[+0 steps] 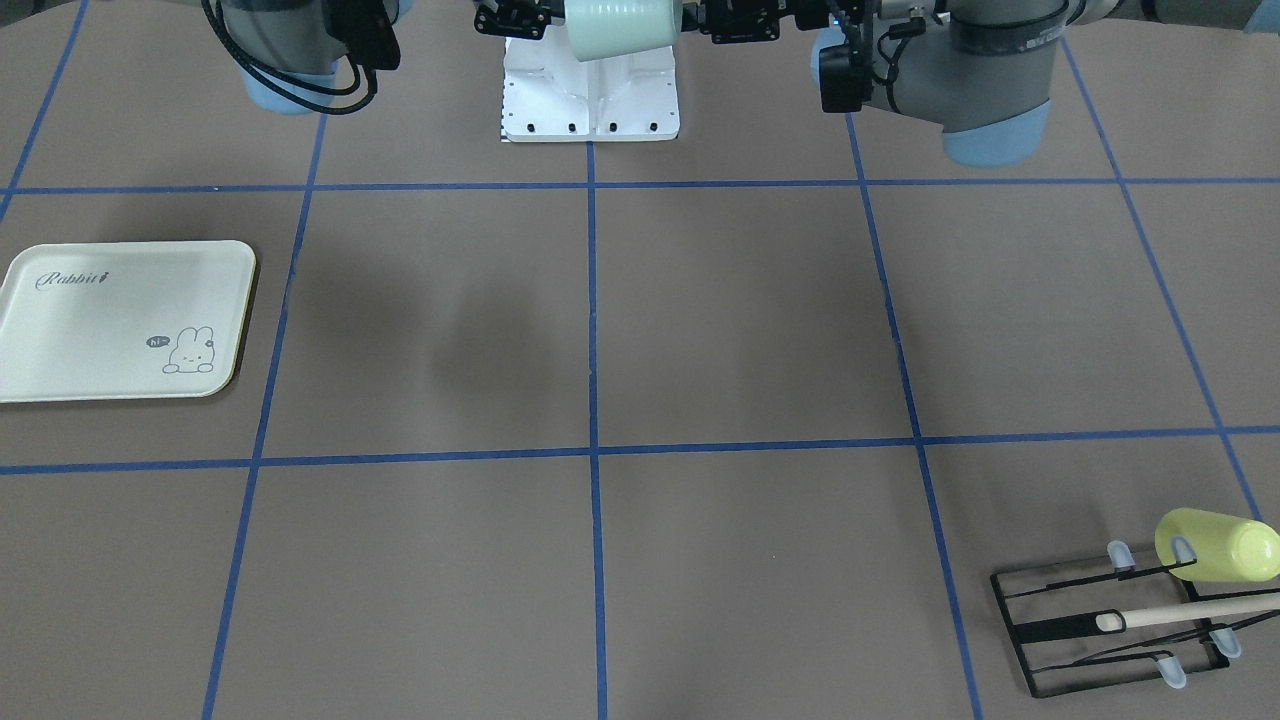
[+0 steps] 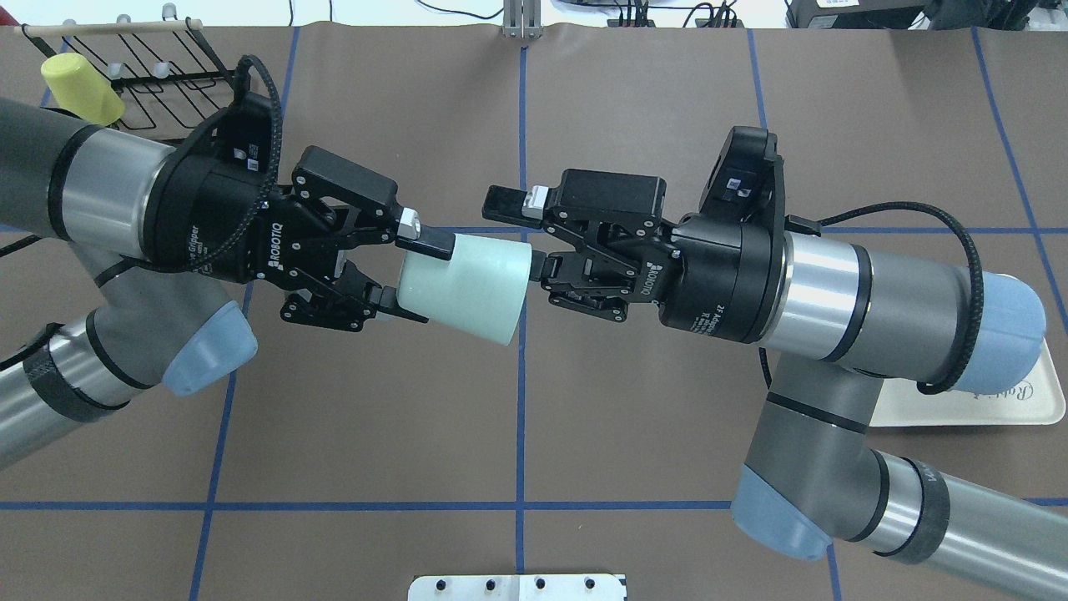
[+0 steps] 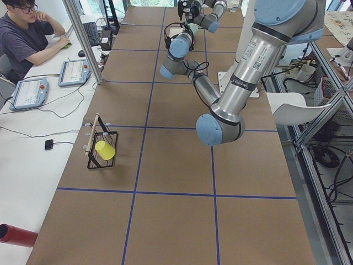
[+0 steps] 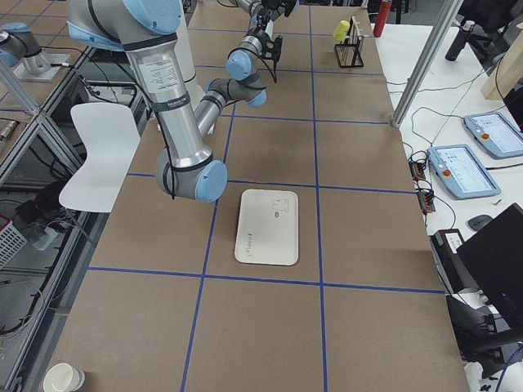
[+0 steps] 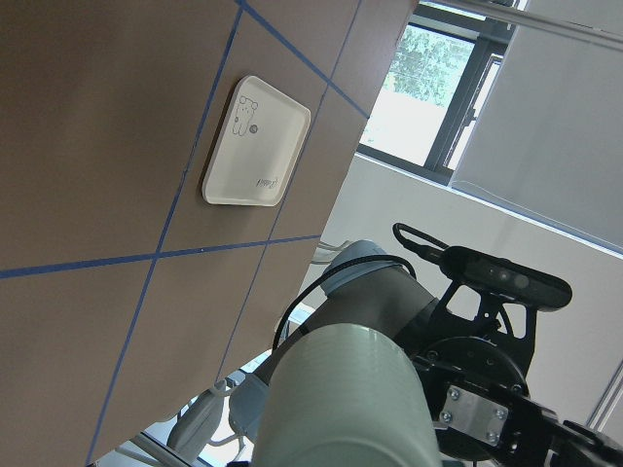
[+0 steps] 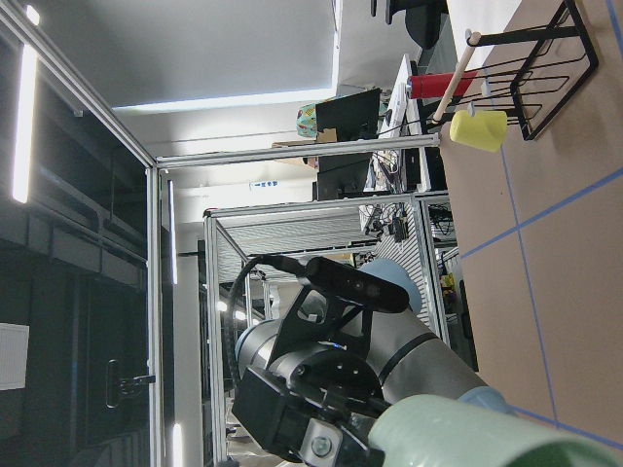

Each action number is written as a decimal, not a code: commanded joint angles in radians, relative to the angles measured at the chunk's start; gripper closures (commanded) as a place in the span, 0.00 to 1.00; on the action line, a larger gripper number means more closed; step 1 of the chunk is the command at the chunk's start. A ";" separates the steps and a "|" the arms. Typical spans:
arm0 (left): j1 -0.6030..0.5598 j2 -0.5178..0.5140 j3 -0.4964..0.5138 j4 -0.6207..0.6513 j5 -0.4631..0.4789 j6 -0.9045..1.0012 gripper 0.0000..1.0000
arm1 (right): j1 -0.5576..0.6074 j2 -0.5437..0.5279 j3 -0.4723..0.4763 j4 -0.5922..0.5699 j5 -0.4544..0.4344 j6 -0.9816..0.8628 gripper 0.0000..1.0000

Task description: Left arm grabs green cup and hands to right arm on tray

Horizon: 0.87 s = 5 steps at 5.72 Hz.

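The pale mint green cup (image 2: pixel 463 284) hangs sideways in the air over the table's middle, its wide mouth toward the right arm. My left gripper (image 2: pixel 420 280) is shut on the cup's narrow end. My right gripper (image 2: pixel 516 234) faces the mouth and stands open: its upper finger lies above the cup wall and apart from it, its lower finger is at the rim. In the front view the cup (image 1: pixel 620 28) shows at the top edge. The cream tray (image 1: pixel 120 320) lies on the robot's right side with nothing on it, and the right arm partly hides the tray (image 2: pixel 968 409) overhead.
A black wire rack (image 1: pixel 1100 620) with a wooden rod and a yellow-green cup (image 1: pixel 1215 545) sits at the far corner on the robot's left. The white base plate (image 1: pixel 590 95) lies between the arms. A person (image 3: pixel 27 33) sits at a side desk.
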 commanded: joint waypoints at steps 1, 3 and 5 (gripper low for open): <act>0.003 0.000 -0.001 0.000 0.001 0.000 0.82 | 0.001 0.000 -0.002 -0.010 0.000 0.000 0.67; 0.003 -0.005 -0.009 0.000 0.001 -0.002 0.82 | 0.001 -0.002 -0.002 -0.013 0.000 -0.001 0.67; 0.003 -0.005 -0.011 0.000 -0.001 -0.003 0.82 | 0.003 -0.002 -0.002 -0.013 0.000 -0.003 0.71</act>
